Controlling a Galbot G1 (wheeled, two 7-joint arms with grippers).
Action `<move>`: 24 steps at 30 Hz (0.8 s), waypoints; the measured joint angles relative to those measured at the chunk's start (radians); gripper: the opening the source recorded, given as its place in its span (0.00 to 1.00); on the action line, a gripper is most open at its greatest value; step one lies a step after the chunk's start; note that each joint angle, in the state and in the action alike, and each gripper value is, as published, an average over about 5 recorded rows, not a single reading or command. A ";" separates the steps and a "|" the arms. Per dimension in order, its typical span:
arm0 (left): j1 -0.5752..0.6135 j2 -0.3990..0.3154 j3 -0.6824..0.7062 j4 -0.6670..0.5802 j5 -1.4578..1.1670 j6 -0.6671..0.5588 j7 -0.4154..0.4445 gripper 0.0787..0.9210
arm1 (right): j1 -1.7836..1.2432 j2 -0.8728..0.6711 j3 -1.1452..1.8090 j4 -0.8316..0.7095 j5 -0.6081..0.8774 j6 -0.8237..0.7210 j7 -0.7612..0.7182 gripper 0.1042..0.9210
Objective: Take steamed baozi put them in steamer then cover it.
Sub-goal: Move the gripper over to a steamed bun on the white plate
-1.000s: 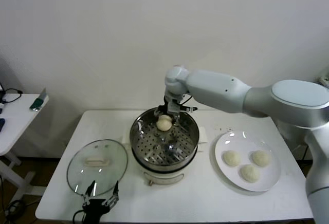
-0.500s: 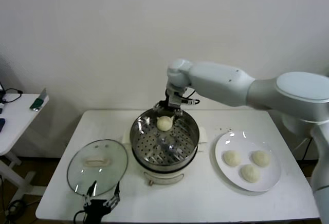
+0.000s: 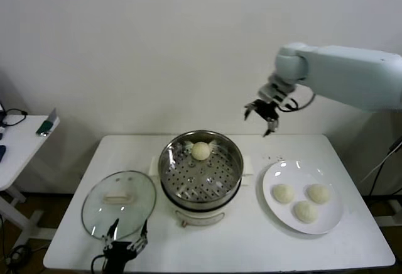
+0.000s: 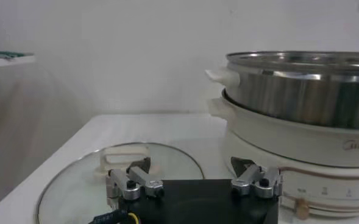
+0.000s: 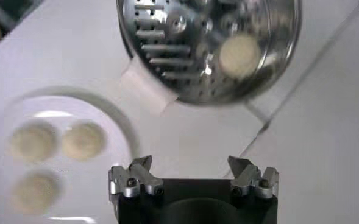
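Up above the table's far edge, the right gripper [image 3: 262, 114] hangs with fingers spread, holding nothing. One bun [image 3: 200, 151] sits in the steamer [image 3: 173, 161]; three [image 3: 282, 193] lie on the plate [image 3: 331, 220]. The left gripper [image 3: 124, 244], also spread, waits by the glass lid [image 3: 100, 214].

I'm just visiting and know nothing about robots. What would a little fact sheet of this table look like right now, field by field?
Buns in steamer: one baozi at the back of the steel steamer
Buns on plate: three, on the white plate to the steamer's right
Cover: glass lid flat on the table, left of the steamer
Right hand: open, empty, raised in the air between steamer and plate
Left hand: open, empty, low at the table's front edge by the lid
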 measured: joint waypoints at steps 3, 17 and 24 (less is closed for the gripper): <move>-0.006 0.000 0.000 0.005 -0.001 0.000 0.000 0.88 | -0.042 -0.077 0.000 0.051 0.015 -0.087 0.033 0.88; -0.009 -0.006 -0.001 0.022 0.002 -0.005 -0.002 0.88 | -0.333 -0.230 0.158 0.097 -0.043 -0.281 0.111 0.88; -0.011 -0.006 -0.003 0.023 0.003 -0.005 -0.002 0.88 | -0.447 -0.232 0.238 0.060 -0.086 -0.316 0.133 0.88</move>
